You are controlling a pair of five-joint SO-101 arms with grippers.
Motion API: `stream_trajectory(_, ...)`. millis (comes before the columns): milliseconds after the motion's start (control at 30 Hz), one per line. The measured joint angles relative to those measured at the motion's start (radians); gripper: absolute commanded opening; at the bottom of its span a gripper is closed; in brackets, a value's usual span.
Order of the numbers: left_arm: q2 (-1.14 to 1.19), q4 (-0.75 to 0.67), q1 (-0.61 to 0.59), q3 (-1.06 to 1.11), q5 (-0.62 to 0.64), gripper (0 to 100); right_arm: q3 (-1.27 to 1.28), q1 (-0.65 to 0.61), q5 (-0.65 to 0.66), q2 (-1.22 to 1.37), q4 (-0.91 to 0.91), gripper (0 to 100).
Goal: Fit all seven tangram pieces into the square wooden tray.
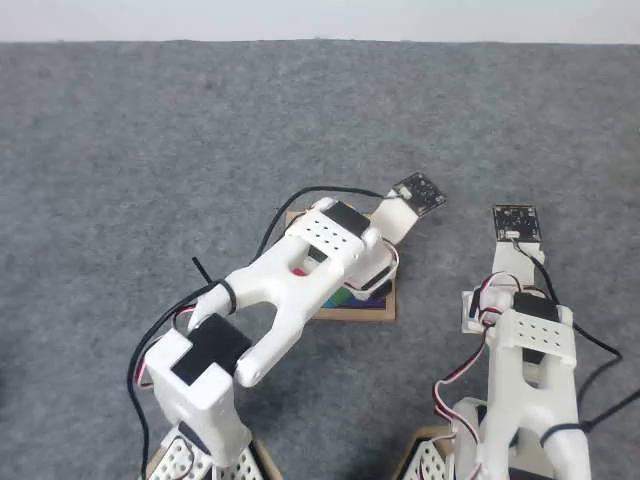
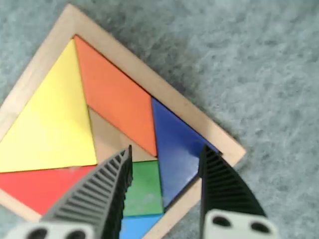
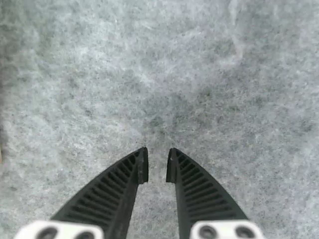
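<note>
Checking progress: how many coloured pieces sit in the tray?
7, side by side in the tray: yellow, orange, dark blue, green, light blue, red, tan.

- Square wooden tray (image 2: 47, 47): pale tan, unpainted; the same tan shows in a triangular piece between the others.
- Yellow triangular piece (image 2: 50, 124): plain, flat yellow.
- Orange slanted piece (image 2: 117, 99): plain orange.
- Dark blue pointed piece (image 2: 177, 144): deep blue, faint sheen.
- Green square piece (image 2: 144, 186): mid green.
- Red piece (image 2: 40, 189): plain red.
- Light blue piece (image 2: 132, 226): sky blue.
- Grey table covering (image 3: 149, 59): mottled light and dark grey, felt-like.
- Left gripper (image 2: 167, 152): fingers (image 2: 99, 194) black with fine ribbing, on white bases.
- Right gripper (image 3: 157, 164): fingers (image 3: 114, 194) likewise black and ribbed, on white bases.
- Left arm (image 1: 290, 290) and right arm (image 1: 535, 370): white shells, black motor blocks, black cables.
</note>
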Motion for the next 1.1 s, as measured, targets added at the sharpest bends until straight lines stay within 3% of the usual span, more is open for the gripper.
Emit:
stream_trajectory(333,-0.187,-0.021,-0.164,0.020,0.015,16,0.002,0.000,0.000,-0.008,0.008,2.8)
stream_trajectory(600,-0.620,-0.201,-0.336,0.397,0.021,16,0.117,0.000,-0.032,-0.345,0.095,2.4)
stream_trajectory(967,-1.175,-0.273,-0.603,0.829,-0.006,16,0.333,-0.157,-0.002,-0.944,0.244,2.7)
stream_trajectory(1100,-1.347,-0.273,-0.646,0.970,-0.049,6,0.400,-0.160,0.002,-1.054,0.272,2.7)
